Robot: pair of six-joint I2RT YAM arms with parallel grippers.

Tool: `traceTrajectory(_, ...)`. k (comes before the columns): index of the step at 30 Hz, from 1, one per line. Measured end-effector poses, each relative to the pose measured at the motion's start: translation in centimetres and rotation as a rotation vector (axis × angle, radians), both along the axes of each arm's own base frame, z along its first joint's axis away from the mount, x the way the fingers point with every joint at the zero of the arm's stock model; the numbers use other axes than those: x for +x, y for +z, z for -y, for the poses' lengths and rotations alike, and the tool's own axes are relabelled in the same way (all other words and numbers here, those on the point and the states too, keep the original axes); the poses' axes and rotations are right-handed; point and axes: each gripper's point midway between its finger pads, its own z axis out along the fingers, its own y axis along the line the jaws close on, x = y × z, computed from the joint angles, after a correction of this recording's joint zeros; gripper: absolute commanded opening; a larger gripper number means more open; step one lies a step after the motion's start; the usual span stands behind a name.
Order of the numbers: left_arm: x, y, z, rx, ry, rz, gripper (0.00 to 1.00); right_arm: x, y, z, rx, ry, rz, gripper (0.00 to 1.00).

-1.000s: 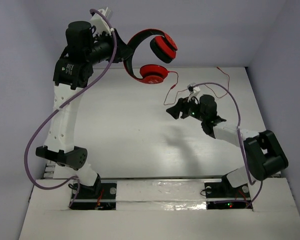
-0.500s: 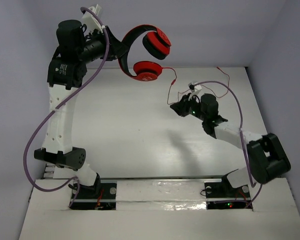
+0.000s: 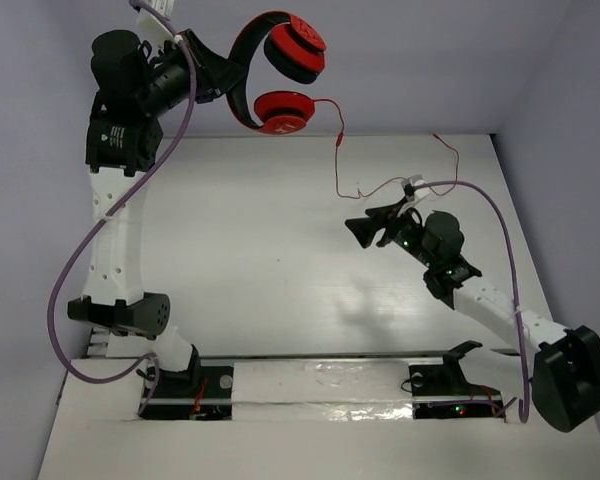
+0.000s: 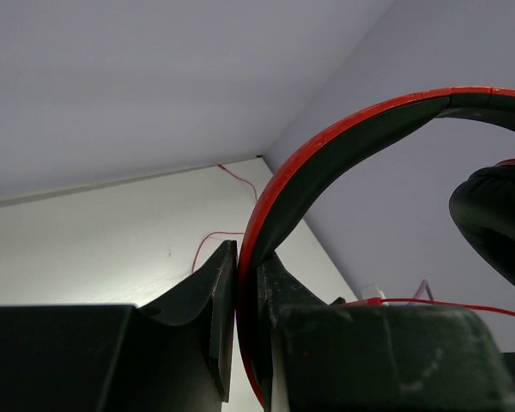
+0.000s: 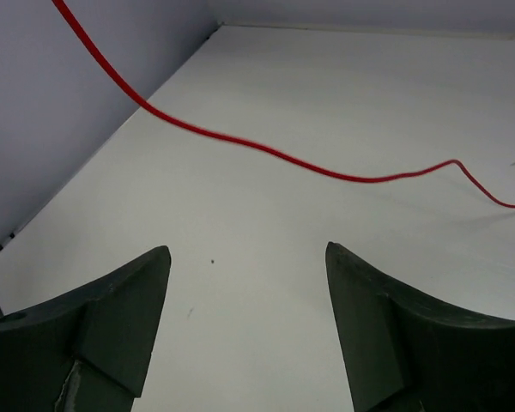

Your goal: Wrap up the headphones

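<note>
The left arm stood tall at the near left corner of the bench [image 3: 250, 260]. Its tool [image 3: 216, 84] was clamped on the headband of the headphones [image 3: 280, 108], which hung in the air by the far edge. Walls closed in the far and right edges. The red cable [image 3: 337, 150] trailed down toward the far right. The right arm reached low from the near right corner. Its tool [image 3: 363, 231] was spread wide and held nothing, and the cable lay beyond it.

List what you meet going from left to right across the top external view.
left claw → headphones → right claw
</note>
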Motion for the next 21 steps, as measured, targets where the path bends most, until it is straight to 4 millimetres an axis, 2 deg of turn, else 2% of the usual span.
traceTrajectory(3,-0.7,0.9,0.0,-0.026,-0.018,0.018,0.00,0.1,-0.5,-0.2,-0.039,0.001,0.005,0.80)
traceTrajectory(7,-1.5,1.8,0.0,-0.039,-0.050,0.040,0.00,0.2,-0.8,-1.7,-0.104,0.041,0.020,0.82)
traceTrajectory(11,-1.9,2.0,-0.2,-0.041,-0.067,0.045,0.00,1.6,-0.9,-3.1,-0.170,0.037,0.052,0.82)
traceTrajectory(14,-2.0,2.1,-0.2,-0.041,-0.071,0.046,0.00,3.0,-1.8,-2.7,-0.221,-0.026,0.058,0.80)
traceTrajectory(19,-2.3,2.2,-0.1,-0.041,-0.081,0.051,0.00,4.6,-2.6,-1.0,-0.276,-0.140,0.055,0.62)
traceTrajectory(20,-2.4,2.3,-0.1,-0.042,-0.083,0.053,0.00,4.7,-2.5,-0.8,-0.278,-0.150,0.056,0.62)
traceTrajectory(21,-2.5,2.4,-0.1,-0.042,-0.085,0.054,0.00,4.8,-2.5,-0.7,-0.277,-0.161,0.056,0.67)
